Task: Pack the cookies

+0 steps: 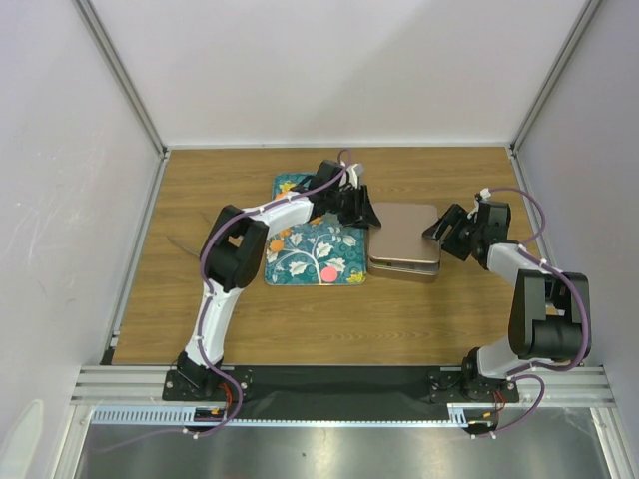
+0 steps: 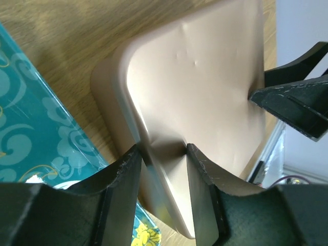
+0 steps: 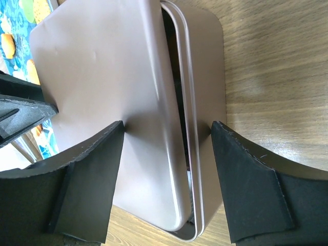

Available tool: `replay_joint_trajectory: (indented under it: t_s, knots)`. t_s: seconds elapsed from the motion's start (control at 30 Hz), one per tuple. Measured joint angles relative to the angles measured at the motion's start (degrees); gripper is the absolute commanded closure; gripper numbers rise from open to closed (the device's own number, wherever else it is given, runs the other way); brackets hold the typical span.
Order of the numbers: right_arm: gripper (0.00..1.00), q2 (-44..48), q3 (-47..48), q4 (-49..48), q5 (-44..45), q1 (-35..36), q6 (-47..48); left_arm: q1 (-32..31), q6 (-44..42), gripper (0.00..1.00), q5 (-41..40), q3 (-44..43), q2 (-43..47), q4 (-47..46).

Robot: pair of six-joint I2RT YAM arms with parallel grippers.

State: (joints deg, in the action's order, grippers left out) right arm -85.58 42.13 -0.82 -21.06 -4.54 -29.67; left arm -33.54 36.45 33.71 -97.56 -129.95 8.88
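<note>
A rose-gold tin lid lies askew on its tin base, right of the teal flowered tray. One pink cookie lies on the tray's near edge; other cookies are not clearly told from the print. My left gripper is part open at the lid's left rim, one finger under the edge, one on top. My right gripper is open and straddles the tin's right end. One finger rests on the lid, the other stands outside the base. A dark gap shows between lid and base.
The tray's teal edge shows beside the lid in the left wrist view. Bare wooden table lies near and right of the tin. White walls close in the table on the left, far and right sides.
</note>
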Motion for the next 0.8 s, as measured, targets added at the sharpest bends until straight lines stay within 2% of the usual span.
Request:
replay_joint_trajectory:
  t_s: [0.17,0.8]
  knots:
    - [0.26,0.02,0.02,0.09,0.26,0.28,0.39,-0.48,-3.17,0.55,-0.52,-3.54,-1.16,4.55]
    - [0.25,-0.02,1.42,2.05,1.7,1.6,2.51,-1.38,-8.79,0.55,-2.08,-8.96,-2.95,11.65]
